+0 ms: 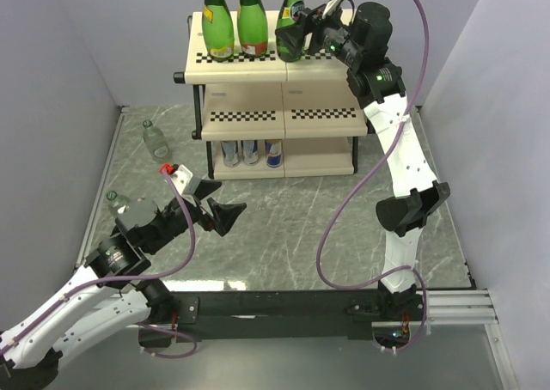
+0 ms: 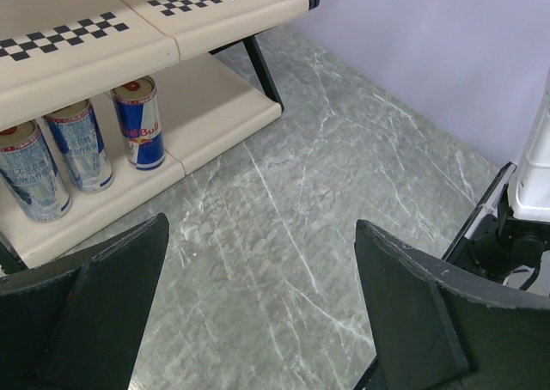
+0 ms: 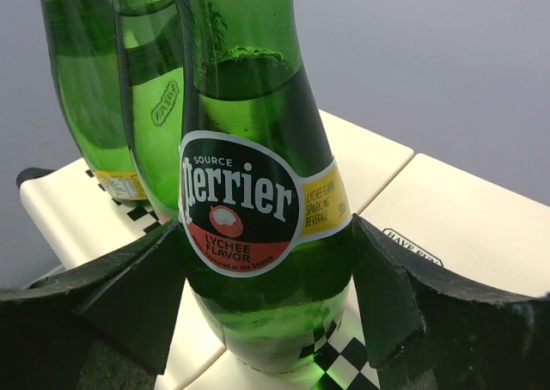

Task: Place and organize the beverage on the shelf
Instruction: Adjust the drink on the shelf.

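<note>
Right pincer (image 3: pixel 266 295) first: its black fingers (image 3: pixel 129 295) press both sides of a green glass Perrier bottle with a lychee label (image 3: pixel 258 175), so it is clamped on that bottle. The bottle stands upright at the front edge of the top board of the three-tier cream shelf with checkered front strips and a black tube frame (image 1: pixel 331 68). Base looks down on the board, but I can't confirm full contact.

It is the right end of a row with a second green glass bottle (image 1: pixel 252 16) and a third green glass bottle (image 1: pixel 218 21), all upright.

The bottom tier holds three cans side by side: a silver-blue can (image 2: pixel 30 171), another silver-blue can (image 2: pixel 82 145) and a blue-and-silver Red Bull can (image 2: pixel 142 119).

My left pincer (image 2: pixel 262 295) is wide apart, holds nothing, and hovers over the grey marble-pattern table (image 1: pixel 301 218) in front of the shelf.

Not shelved yet:
- a small clear bottle (image 1: pixel 155 138) on the table near the shelf's left side
- another small clear bottle with a green cap (image 1: pixel 119 203) just beside my left arm, partly hidden

Progress, my call: well over half. Left to do is letting go of the Perrier bottle, then shelving the two clear bottles, probably on the middle tier.
</note>
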Controlling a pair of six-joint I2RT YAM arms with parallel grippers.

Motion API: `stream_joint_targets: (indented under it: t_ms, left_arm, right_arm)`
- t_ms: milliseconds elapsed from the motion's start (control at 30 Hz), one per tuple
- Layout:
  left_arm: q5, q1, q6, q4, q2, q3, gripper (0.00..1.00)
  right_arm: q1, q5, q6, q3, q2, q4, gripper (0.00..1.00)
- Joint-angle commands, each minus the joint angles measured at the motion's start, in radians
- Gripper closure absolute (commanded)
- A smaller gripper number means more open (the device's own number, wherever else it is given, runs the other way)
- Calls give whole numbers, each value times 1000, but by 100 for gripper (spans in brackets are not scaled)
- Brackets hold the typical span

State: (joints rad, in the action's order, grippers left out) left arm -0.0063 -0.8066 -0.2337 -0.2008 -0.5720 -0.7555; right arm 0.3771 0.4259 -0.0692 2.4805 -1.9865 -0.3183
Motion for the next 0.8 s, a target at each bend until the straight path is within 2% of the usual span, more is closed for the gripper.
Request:
stream_joint_targets:
  t_ms: [0, 267, 767]
  left_arm:
    - [-12, 3, -18, 28, 6, 2, 5]
    - [-11, 3, -18, 26, 8, 1, 5]
    - [-12, 3, -18, 23, 9, 2, 5]
  right_arm:
    - [9, -22, 12, 40, 14, 65, 29]
    - [9, -26, 12, 41, 15, 67, 19]
    - [9, -24, 17, 46, 15, 64, 15]
